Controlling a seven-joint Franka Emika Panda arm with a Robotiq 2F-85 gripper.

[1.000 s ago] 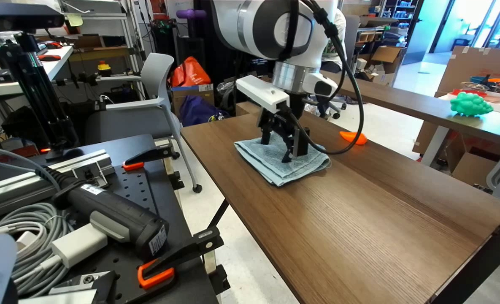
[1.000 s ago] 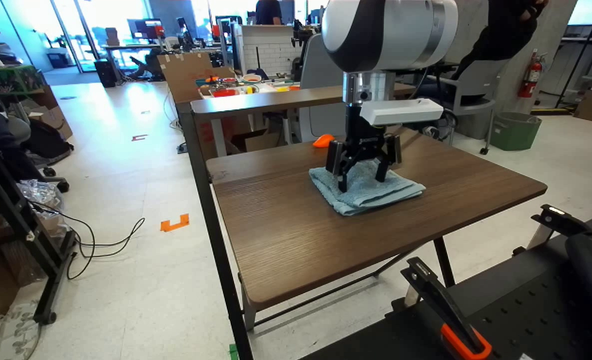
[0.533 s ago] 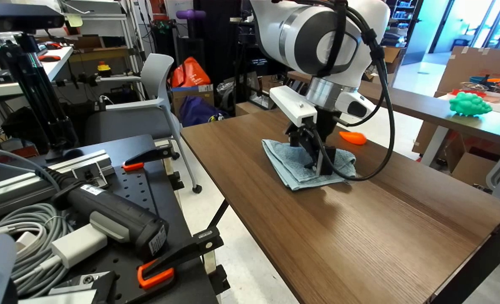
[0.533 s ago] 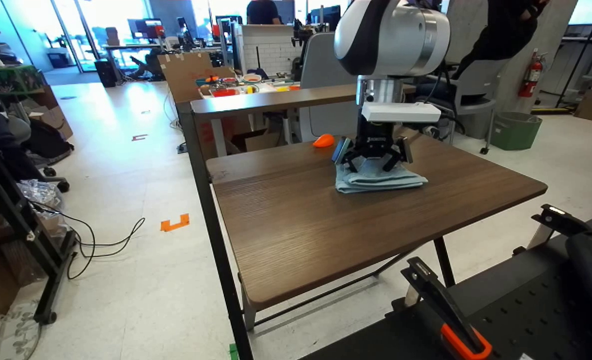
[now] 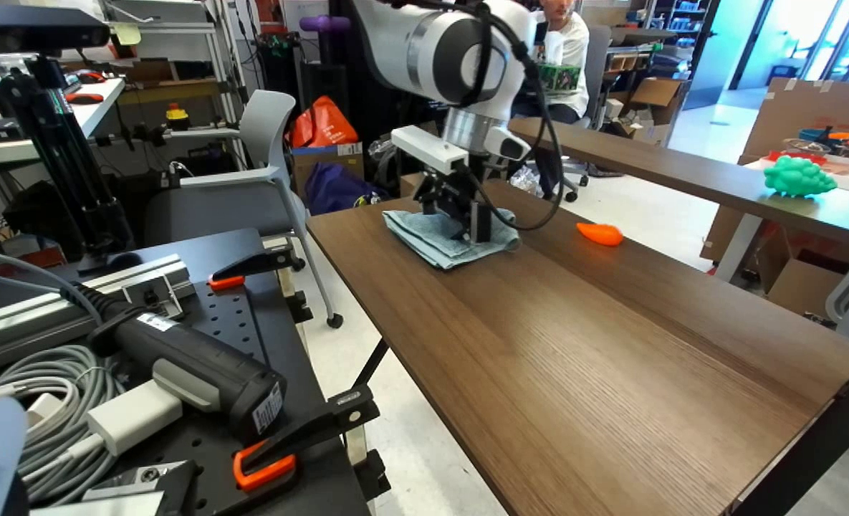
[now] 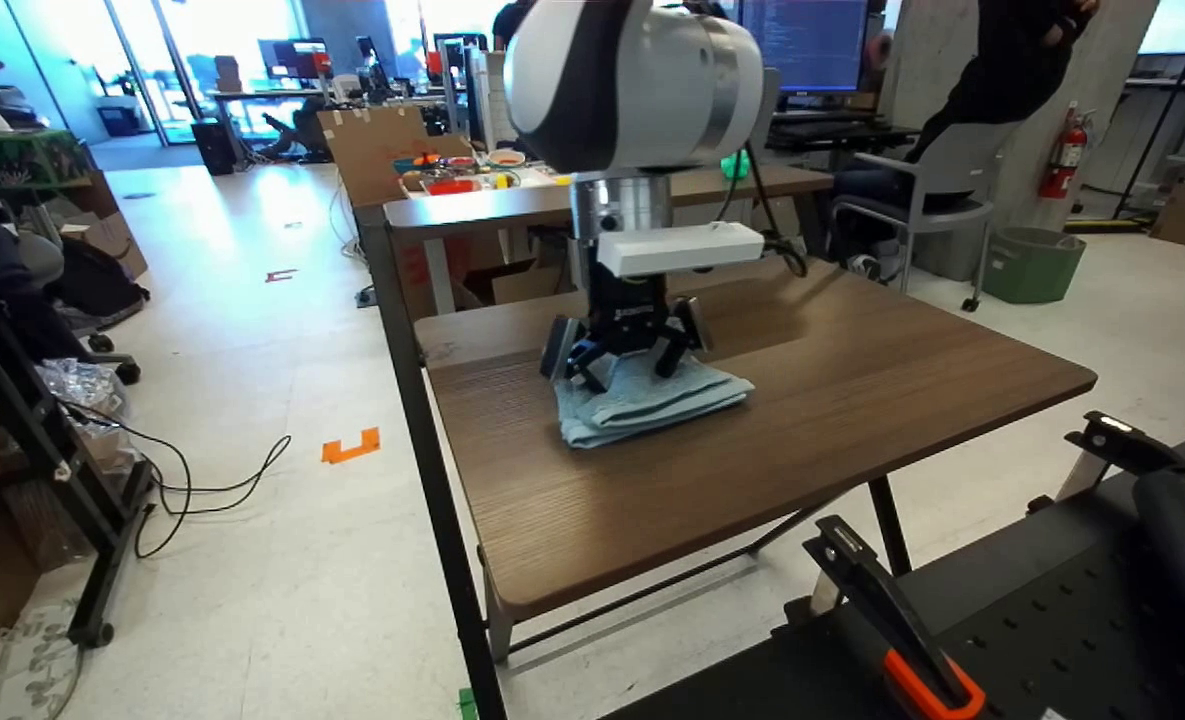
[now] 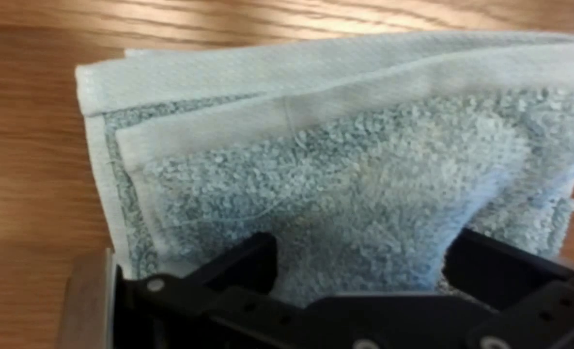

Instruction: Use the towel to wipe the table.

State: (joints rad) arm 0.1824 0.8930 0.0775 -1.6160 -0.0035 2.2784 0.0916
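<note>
A folded light blue towel (image 5: 424,241) lies flat on the brown wooden table (image 5: 610,373); both show in both exterior views, the towel (image 6: 662,402) near the middle-left of the table (image 6: 852,400) there. My black gripper (image 5: 445,223) points down and its fingertips press on the towel's top. In an exterior view the gripper (image 6: 628,378) has its two fingers spread wide. In the wrist view the towel (image 7: 316,169) fills the middle, and the fingertips of the gripper (image 7: 359,259) stand apart with towel cloth between and under them. Part of the towel is hidden under the gripper.
An orange carrot-shaped object (image 5: 600,234) lies near the table's far long edge. A raised brown shelf (image 5: 653,166) with a green toy (image 5: 799,176) runs behind. A black post (image 6: 407,420) stands at the table's end. A black bench (image 5: 231,322) with clamps stands beside the table.
The gripper and towel slid a little one way by half a second ago, then back past their earlier place. The fingers are spread as wide as one second ago.
</note>
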